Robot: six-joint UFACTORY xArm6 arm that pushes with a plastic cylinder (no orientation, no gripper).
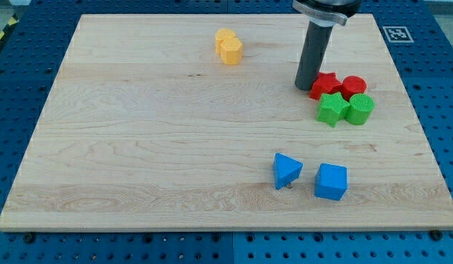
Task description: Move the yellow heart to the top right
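The yellow heart (229,47) sits near the view's top, a little left of centre, on the wooden board (138,139). My rod comes down from the view's top right; my tip (306,86) rests on the board, well to the right of and below the yellow heart, right beside the left edge of the red star (325,85).
A red cylinder (354,86) is right of the red star. Below them are a green star (332,108) and a green cylinder (361,108). A blue triangle (286,170) and a blue cube (331,182) lie lower right. A marker tag (396,34) is off the board's top right corner.
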